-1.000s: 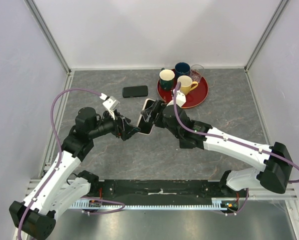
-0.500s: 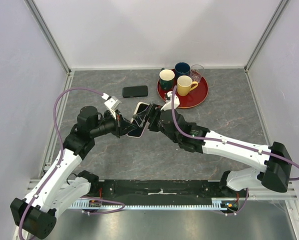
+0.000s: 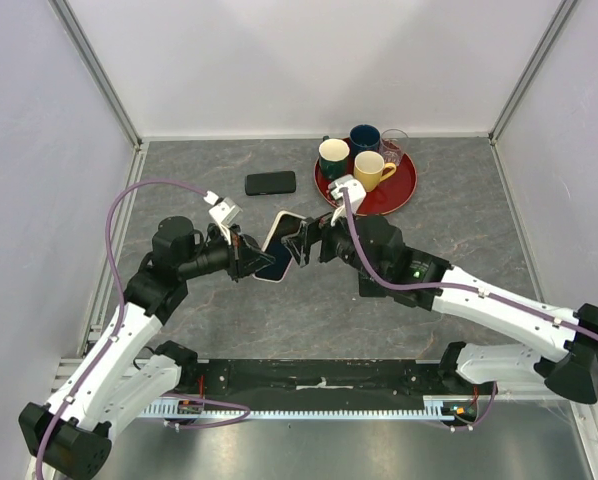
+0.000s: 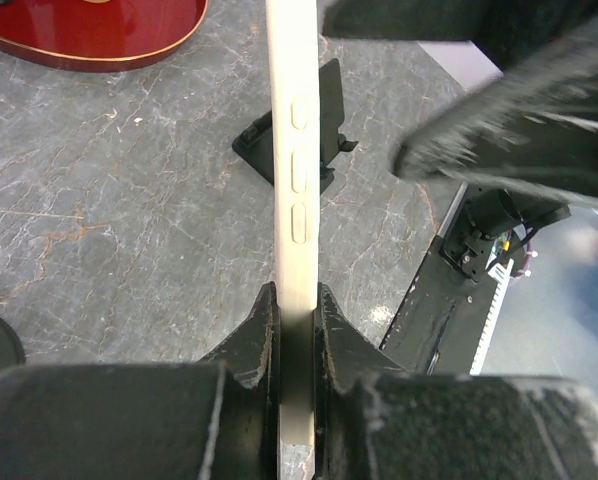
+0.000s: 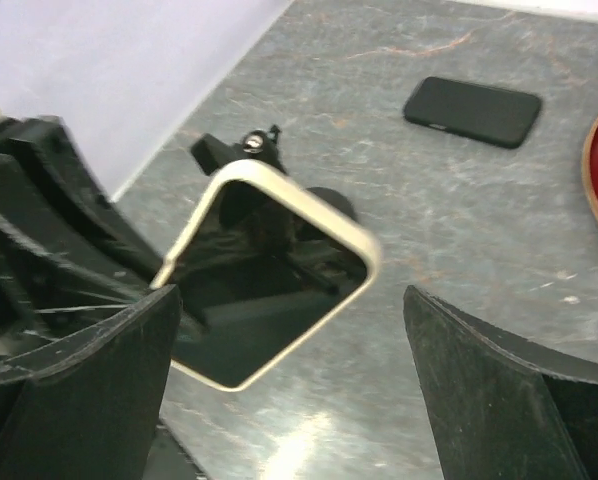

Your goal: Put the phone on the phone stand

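Since a second ago the phone (image 3: 276, 240) has shifted toward the left arm, and the right gripper (image 3: 305, 243) has come off it. That gripper's fingers stand wide apart and empty, with the phone framed between them in the right wrist view. The left gripper (image 3: 253, 258) clamps the phone's near end edge-on. The left wrist view shows the phone stand (image 4: 304, 140), on the table just past the left fingers (image 4: 259, 335), behind the phone's edge. The two do not touch. Both arms reach inward, grippers facing each other.
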Controlling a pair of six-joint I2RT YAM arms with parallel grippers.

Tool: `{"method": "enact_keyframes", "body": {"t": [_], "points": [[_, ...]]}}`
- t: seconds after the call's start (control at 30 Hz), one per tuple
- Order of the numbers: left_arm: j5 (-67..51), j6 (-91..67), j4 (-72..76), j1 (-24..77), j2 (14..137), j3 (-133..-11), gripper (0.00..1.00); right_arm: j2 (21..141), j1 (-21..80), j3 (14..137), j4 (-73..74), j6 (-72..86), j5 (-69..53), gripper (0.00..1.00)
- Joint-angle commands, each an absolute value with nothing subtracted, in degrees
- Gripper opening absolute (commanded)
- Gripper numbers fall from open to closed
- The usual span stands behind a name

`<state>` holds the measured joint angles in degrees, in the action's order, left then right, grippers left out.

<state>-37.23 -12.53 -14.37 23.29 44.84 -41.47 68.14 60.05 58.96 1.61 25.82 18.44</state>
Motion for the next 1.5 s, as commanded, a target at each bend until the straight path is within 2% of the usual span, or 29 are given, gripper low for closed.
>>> {"method": "enact_keyframes", "body": {"t": [0.0, 0.13, 0.33, 0.6, 0.63, 0.77, 1.1, 1.27, 1.47], "points": [[-41.48, -10.02, -10.63, 23.38, 42.81, -42.28, 0.02, 67.24, 52.41, 59.33, 5.80, 9.95, 1.73, 0.97], [-40.17, -10.02, -10.72, 23.38, 40.87, -42.27, 0.02, 68.64, 43.70, 60.64, 5.63, 3.63, -21.28, 0.94], [-38.15, -10.37, -11.69, 23.38, 38.15, -43.16, 0.02, 77.33, 42.89, 72.49, 15.35, -9.46, -41.55, 0.92], [-36.12, -12.66, -5.98, 23.38, 32.70, -38.68, 0.02, 87.79, 40.43, 85.95, 17.93, -10.99, -49.55, 0.90], [-35.95, -12.74, -4.58, 23.38, 31.91, -38.24, 0.02, 88.24, 40.26, 86.39, 17.84, -10.81, -50.88, 0.88], [-35.07, -12.57, -1.59, 23.38, 30.77, -36.39, 0.02, 87.19, 40.25, 82.29, 15.92, -10.46, -55.63, 0.83], [-38.75, -12.57, 3.07, 23.29, 30.49, -34.28, 0.02, 76.47, 39.20, 61.80, -22.82, 18.80, -57.22, 0.85], [-42.79, -14.06, 5.18, 23.12, 30.24, -33.66, 0.02, 77.78, 39.20, 62.58, -20.74, 19.50, -54.49, 0.82], [-47.80, -16.43, 9.14, 23.03, 29.35, -32.26, 0.02, 77.96, 39.20, 59.59, -28.83, 23.55, -55.46, 0.79]]}}
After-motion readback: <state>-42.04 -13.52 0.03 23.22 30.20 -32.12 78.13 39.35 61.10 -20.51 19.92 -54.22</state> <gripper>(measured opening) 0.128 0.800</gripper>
